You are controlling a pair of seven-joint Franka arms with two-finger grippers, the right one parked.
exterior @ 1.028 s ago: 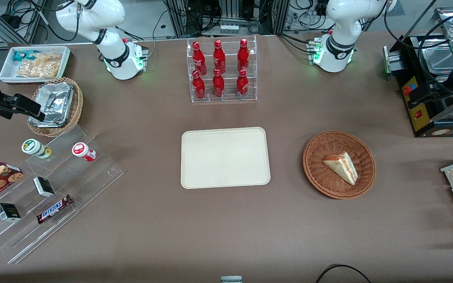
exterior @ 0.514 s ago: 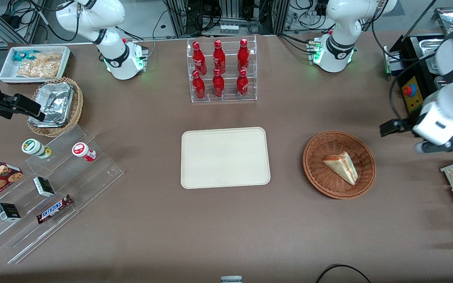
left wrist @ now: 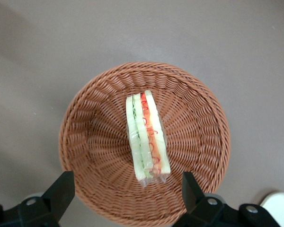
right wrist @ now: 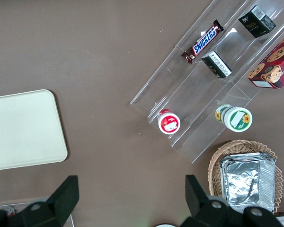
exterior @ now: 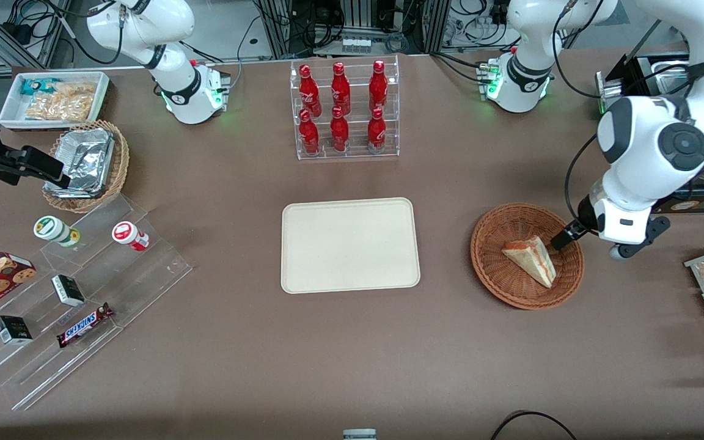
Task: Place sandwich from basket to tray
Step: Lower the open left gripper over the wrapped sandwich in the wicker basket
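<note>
Gripper (left wrist: pixel 125 191) hovers spread above sandwich (left wrist: pixel 147 137) in basket (left wrist: pixel 199 123).

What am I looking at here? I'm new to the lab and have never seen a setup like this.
Several white robot arms stand at a brown table. One picture looks down from the front; the other two come from cameras on the arms' wrists. The working arm's gripper hangs open above a round wicker basket, holding nothing. In the basket lies a wrapped sandwich wedge. Beside it sits a cream tray with nothing on it, where the sandwich should go. Red bottles stand in a clear rack, farther from the front camera than the tray.
</note>
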